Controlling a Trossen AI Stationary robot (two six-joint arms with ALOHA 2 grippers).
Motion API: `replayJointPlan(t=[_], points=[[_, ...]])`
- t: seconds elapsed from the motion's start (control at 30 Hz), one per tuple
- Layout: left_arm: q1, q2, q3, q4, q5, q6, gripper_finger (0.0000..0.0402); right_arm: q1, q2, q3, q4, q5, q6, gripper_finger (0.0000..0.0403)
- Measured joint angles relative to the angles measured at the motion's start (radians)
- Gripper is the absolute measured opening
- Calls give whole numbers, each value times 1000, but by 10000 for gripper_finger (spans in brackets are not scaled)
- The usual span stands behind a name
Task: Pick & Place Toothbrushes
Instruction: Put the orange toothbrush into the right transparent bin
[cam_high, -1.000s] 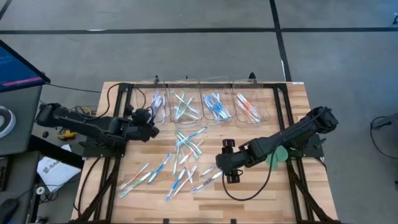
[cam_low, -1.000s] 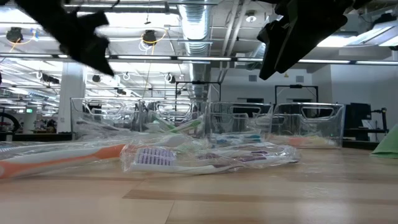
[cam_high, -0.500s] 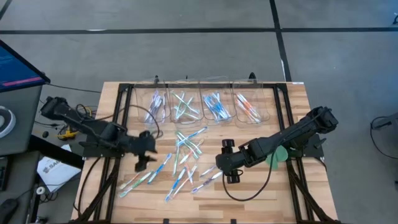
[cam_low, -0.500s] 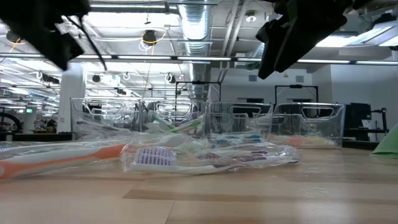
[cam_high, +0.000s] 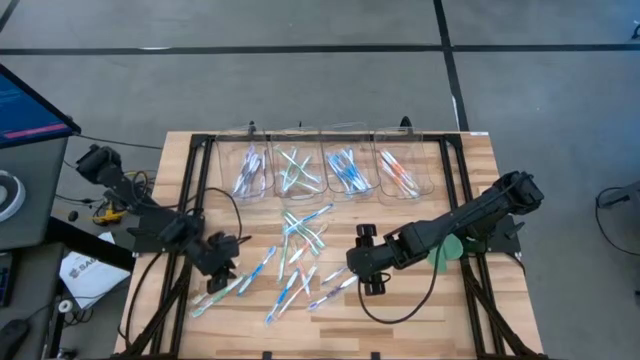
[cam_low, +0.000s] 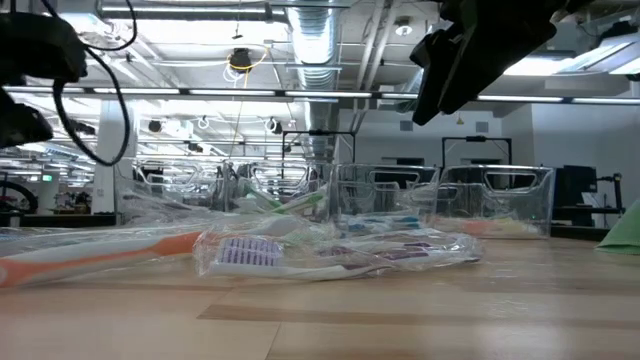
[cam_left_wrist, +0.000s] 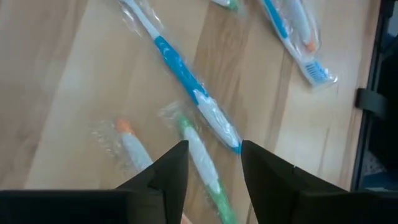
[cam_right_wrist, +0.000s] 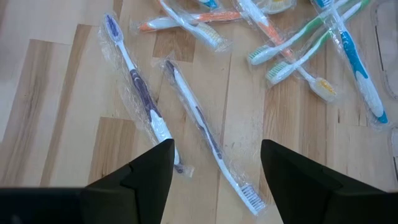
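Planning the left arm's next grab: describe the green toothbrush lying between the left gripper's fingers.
The green toothbrush is thin plastic, white and green, sealed in a clear crinkled wrapper. It lies flat on the wooden table, slanted, beside a blue toothbrush. The left gripper hangs open above it, fingers either side, not visibly touching.

No text legible anywhere — no labels, brands or numbers.

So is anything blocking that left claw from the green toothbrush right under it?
Nothing visible does. The left gripper hangs open right above the green toothbrush, with only the brush's clear wrapper between them. A blue toothbrush lies alongside.
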Motion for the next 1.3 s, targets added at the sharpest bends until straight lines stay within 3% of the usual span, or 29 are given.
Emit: replayJointPlan(t=[0.47,0.9,1.3], points=[[-15,3,-79,39,-16,-88,106,0,0,0,0,0,-3,234],[-15,7,-164,51,-42,-193,104,0,0,0,8,0,-3,234],[-15,206,-155,192,-69,-181,104,0,0,0,36,0,-23,234]])
